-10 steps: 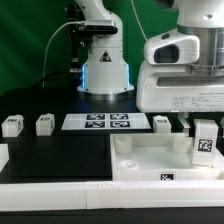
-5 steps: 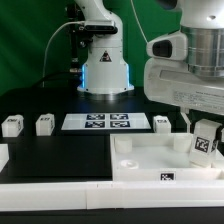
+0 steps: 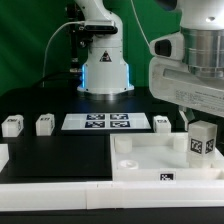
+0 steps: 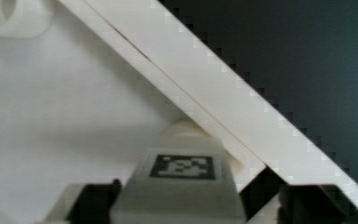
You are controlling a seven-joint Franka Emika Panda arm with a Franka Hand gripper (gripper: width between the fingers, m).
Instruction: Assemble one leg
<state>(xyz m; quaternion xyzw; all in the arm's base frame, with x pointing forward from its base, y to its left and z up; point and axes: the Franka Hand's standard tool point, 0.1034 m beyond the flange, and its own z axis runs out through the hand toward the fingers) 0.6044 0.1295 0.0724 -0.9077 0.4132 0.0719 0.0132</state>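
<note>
Pincer at the right edge of your exterior frame opens around the small white plastic rectangular leg, tag facing the camera, standing upright on the large white square tray-like tabletop. Your wrist frame shows both dark fingers flanking the tagged leg. Three more small white posts sit on the black surface beside the marker board.

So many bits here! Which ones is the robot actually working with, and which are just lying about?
In use:
the leg, between the opening fingers
the tabletop

Lying about:
three spare legs
the marker board
</note>
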